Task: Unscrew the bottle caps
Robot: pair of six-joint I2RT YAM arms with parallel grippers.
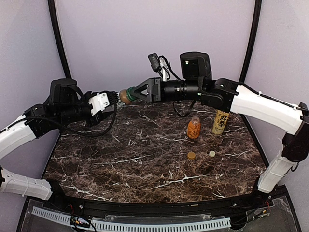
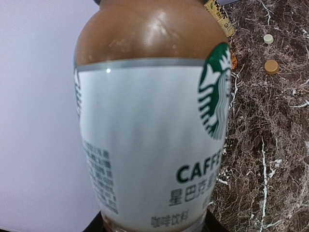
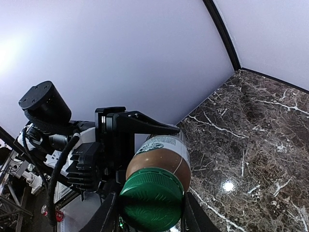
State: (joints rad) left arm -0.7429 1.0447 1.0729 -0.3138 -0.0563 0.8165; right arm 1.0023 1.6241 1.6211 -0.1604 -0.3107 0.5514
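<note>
We see the Starbucks coffee bottle (image 2: 145, 135) held on its side in the air, above the eleven o'clock edge of the marble table (image 1: 120, 159). We judge this points its neck at the other arm, so the cap can be twisted against a steady hold. The left gripper (image 1: 115, 98) is clenched round the bottle's body. The right gripper (image 1: 131, 94) has its jaws narrowly parted and pressed on either side of the green cap (image 3: 152, 200). At two o'clock stand the orange bottle (image 1: 193, 128) and yellow-labelled bottle (image 1: 220, 122), apparently uncapped, with a tan cap (image 1: 191, 155) and white cap (image 1: 212, 153) loose at three o'clock
</note>
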